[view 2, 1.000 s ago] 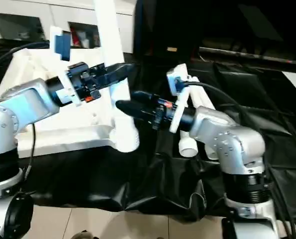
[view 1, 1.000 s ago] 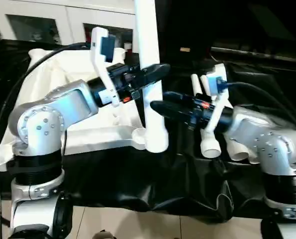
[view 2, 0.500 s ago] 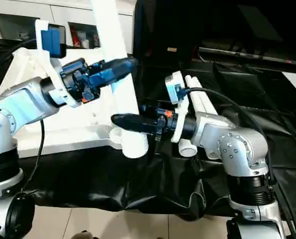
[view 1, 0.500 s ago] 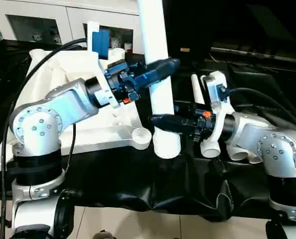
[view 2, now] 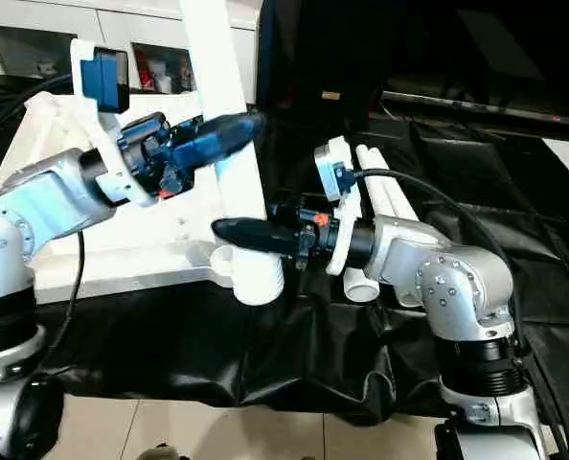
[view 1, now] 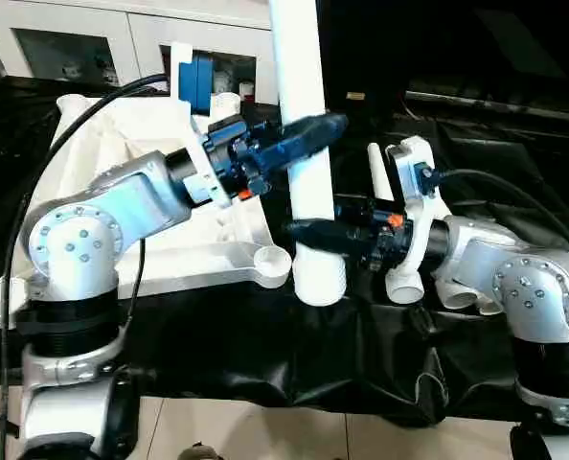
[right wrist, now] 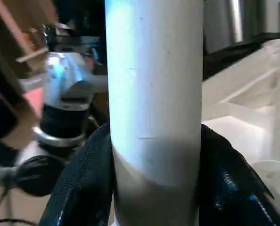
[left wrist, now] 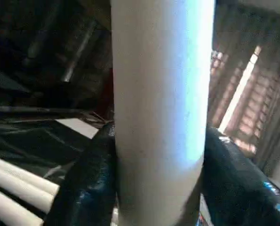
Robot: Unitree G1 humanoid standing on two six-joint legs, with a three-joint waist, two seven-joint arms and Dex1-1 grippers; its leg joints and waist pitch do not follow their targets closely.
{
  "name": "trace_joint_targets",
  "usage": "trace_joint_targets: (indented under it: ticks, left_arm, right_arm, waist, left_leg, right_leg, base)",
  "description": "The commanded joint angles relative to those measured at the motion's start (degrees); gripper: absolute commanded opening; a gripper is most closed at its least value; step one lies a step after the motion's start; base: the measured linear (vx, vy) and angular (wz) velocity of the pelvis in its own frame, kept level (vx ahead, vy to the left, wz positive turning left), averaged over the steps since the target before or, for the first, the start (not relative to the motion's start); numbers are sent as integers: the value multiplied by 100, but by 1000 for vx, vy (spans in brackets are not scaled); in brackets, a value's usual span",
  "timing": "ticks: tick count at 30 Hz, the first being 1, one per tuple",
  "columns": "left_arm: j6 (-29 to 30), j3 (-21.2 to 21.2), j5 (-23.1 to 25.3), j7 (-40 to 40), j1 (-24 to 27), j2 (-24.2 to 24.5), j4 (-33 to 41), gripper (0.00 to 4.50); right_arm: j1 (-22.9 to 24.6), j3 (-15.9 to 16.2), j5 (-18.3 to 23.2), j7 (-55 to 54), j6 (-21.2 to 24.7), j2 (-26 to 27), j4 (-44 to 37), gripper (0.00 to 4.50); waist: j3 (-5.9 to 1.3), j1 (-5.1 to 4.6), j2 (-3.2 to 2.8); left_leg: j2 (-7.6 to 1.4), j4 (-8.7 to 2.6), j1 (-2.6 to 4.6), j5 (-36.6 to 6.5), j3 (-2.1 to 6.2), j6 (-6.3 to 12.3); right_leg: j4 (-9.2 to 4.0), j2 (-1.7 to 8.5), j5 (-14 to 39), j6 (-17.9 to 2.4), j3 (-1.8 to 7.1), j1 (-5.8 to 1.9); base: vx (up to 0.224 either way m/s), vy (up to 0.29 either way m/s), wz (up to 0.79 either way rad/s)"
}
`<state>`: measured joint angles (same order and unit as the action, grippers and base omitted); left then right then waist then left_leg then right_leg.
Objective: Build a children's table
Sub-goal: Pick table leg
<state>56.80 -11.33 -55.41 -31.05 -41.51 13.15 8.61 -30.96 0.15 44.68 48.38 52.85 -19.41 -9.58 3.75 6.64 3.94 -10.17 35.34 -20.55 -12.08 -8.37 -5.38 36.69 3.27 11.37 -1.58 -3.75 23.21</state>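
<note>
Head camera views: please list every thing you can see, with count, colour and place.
Table top: one, white, lying on the black cloth, ribbed side up, at the left.
Held leg: one, white, upright beside the top's near corner socket.
Spare legs: at least two, white, lying on the cloth behind the right arm.
Cloth: one, black, covering the bench.
Cabinet: one, white, glass doors, behind.
Left gripper: jaws shut on the leg, high.
Right gripper: jaws shut on it, lower.

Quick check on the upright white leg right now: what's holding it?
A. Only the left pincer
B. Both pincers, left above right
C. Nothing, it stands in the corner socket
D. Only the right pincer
B: the left pincer clamps the leg higher up and the right pincer grips it lower, beside the tabletop corner socket.
</note>
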Motion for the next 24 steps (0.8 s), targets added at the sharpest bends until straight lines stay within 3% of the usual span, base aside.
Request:
trace_joint_targets:
  ticks: [1, 3, 4, 6, 7, 10, 18, 24]
  left_arm:
    - [-267, 66, 476, 417, -160, 23, -60, 292]
    - [-313, 99, 607, 520, -162, 29, -81, 301]
    - [-364, 173, 753, 594, -140, 51, -40, 301]
    - [-286, 300, 1011, 1021, -96, 18, 121, 301]
    - [-201, 248, 1064, 1412, -99, -129, 145, 301]
    - [-122, 79, 1135, 2200, -130, -508, 84, 301]
    - [-402, -140, 1591, 3317, -219, -1101, -232, 301]
    - [-587, -359, 1635, 3617, -296, -1128, -304, 247]
  right_arm:
    - [-51, 102, -392, -298, -361, 39, -95, 193]
    - [-68, 132, -485, -398, -415, 69, -95, 193]
    - [-93, 219, -702, -545, -568, 89, -98, 193]
    - [-215, 515, -1326, -1061, -877, 165, -58, 193]
    - [-289, 667, -1645, -1349, -1032, 220, -24, 193]
    - [-406, 769, -1904, -1805, -1149, 463, 8, 193]
    - [-510, 722, -2118, -2383, -1250, 964, 213, 193]
    - [-542, 652, -2189, -2503, -1303, 1065, 294, 191]
  waist:
    - [-407, 26, -54]
    - [-411, 15, -51]
    - [-408, 18, -78]
    - [-406, -15, -65]
    - [-416, -19, -71]
    - [-413, -33, -39]
    - [-403, -26, -49]
    - [-415, -30, -69]
  left_leg:
    - [-221, -416, -37, -101, 25, -115]
    - [-221, -417, -27, -77, 24, -132]
    - [-231, -422, -31, -47, 34, -151]
    - [-219, -422, -35, -34, 31, -214]
    - [-229, -413, -23, -32, 31, -265]
    - [-216, -408, -35, -37, 23, -261]
    - [-209, -420, -28, -174, 33, -195]
    - [-204, -411, -30, -133, 44, -211]
  right_leg:
    - [-431, 456, 716, -761, 313, -409]
    - [-423, 446, 713, -705, 313, -410]
    - [-421, 454, 677, -684, 315, -400]
    - [-413, 431, 601, -672, 306, -398]
    - [-388, 445, 528, -690, 315, -401]
    - [-387, 436, 423, -755, 320, -419]
    - [-417, 427, 458, -604, 323, -403]
    - [-391, 423, 270, -542, 319, -399]
  base:
    - [0, 0, 0]
    - [0, 0, 0]
    - [0, 0, 0]
    - [0, 0, 0]
    - [0, 0, 0]
    - [0, 0, 0]
    - [0, 0, 0]
    - [0, 0, 0]
